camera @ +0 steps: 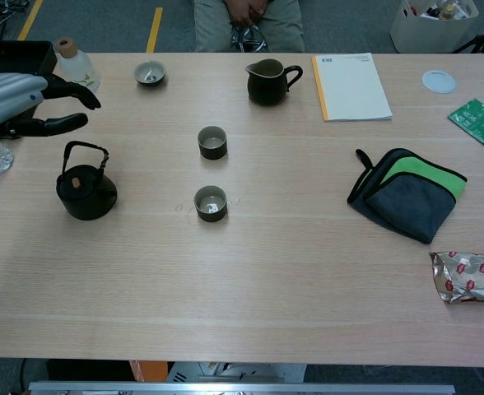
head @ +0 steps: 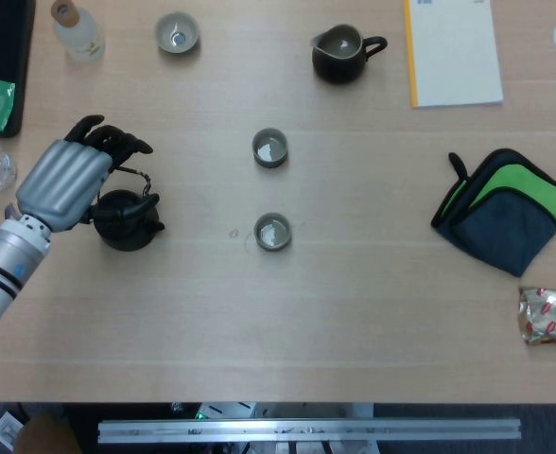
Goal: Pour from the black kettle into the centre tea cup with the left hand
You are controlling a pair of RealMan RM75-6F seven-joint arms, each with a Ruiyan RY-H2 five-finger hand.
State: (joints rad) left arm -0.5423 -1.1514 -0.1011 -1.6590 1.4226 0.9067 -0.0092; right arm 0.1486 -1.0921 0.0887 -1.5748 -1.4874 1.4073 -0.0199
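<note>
The black kettle (head: 129,220) (camera: 86,194) stands upright at the table's left, its wire handle raised. My left hand (head: 70,178) (camera: 16,97) hovers over it with fingers spread and holds nothing. In the head view it covers the kettle's left side; the chest view shows it above the handle with a gap between them. Two small grey tea cups stand mid-table to the kettle's right: the farther cup (head: 269,148) (camera: 212,141) and the nearer cup (head: 272,232) (camera: 211,202). The right hand shows in neither view.
A third cup (head: 177,33) and a corked bottle (head: 75,28) stand at the back left beside a black tray (camera: 11,74). To their right are a dark pitcher (head: 339,52) and a notepad (head: 453,47). A green-grey cloth (head: 505,208) and a snack packet (head: 549,315) lie at the right.
</note>
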